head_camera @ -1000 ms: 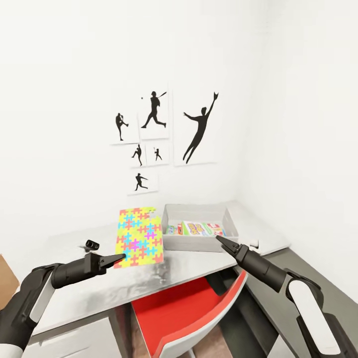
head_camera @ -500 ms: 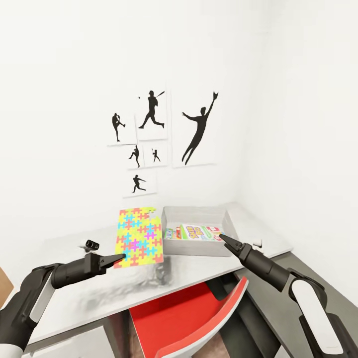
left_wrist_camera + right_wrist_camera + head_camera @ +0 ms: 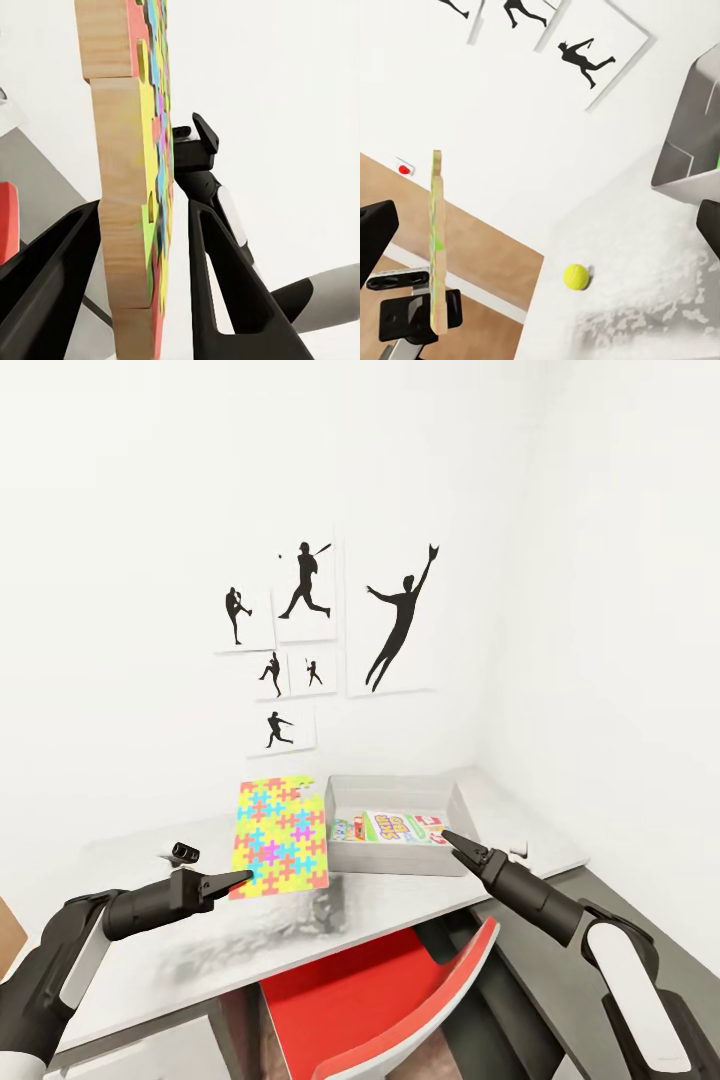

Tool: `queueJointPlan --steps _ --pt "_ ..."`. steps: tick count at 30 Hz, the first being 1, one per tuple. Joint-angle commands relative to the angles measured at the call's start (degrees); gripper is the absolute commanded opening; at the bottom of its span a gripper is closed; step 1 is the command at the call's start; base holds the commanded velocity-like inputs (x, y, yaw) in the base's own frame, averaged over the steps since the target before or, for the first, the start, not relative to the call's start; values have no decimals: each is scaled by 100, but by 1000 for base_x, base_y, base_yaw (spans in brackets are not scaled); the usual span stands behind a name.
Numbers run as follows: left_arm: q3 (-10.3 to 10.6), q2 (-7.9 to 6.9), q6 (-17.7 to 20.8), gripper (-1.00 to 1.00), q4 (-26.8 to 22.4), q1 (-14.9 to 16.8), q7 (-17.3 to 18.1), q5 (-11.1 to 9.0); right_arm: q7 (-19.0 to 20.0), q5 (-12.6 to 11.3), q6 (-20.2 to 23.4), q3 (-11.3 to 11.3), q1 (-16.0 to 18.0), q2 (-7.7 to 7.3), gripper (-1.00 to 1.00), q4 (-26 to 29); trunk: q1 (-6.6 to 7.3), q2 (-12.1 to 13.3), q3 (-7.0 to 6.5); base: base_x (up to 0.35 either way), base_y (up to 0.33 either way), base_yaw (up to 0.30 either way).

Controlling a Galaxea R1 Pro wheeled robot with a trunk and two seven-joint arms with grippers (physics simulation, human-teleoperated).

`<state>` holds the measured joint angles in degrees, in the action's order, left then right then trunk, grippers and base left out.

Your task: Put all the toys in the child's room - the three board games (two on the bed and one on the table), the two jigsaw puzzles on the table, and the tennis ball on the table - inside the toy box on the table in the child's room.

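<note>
Left jaws clamp the puzzle upright by its edge above the desk, just beside the box; right jaws look open, empty; risk: thin-edge grip slipping, puzzle dropping short

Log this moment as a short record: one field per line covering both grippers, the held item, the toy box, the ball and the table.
left gripper: shut on the jigsaw puzzle, pinching its lower edge
jigsaw puzzle: held upright above the table, beside the toy box
right gripper: empty, tip at the toy box's front rim; open
toy box: on the table, printed game boxes lying inside
tennis ball: resting on the table top, outside the toy box
table: pale top, red chair tucked under it
</note>
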<state>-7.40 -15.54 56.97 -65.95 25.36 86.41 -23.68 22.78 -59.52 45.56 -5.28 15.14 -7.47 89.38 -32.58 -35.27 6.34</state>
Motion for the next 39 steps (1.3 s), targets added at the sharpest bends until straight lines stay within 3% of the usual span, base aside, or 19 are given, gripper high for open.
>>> queueJointPlan --steps 1,14,22,27,39 --pt "2 -2 60 -100 1 4 16 -5 20 3 32 -8 6 1 100 1 -2 -9 10 0 0 0" --pt "2 -10 52 -100 0 4 24 -5 -4 2 32 -22 6 -9 100 0 -2 -9 10 0 -47 0" --pt "2 -10 51 -100 2 4 25 -5 -21 9 251 -429 6 -32 100 -19 -2 -9 10 0 -7 0" --pt "-4 -18 51 -100 1 4 20 -5 1 -12 541 -868 -1 -18 100 -241 -2 -9 10 79 0 0" --pt "-42 -19 51 -100 3 4 25 -5 35 -34 559 -949 -3 -9 100 -280 -2 -9 10 86 0 -139"
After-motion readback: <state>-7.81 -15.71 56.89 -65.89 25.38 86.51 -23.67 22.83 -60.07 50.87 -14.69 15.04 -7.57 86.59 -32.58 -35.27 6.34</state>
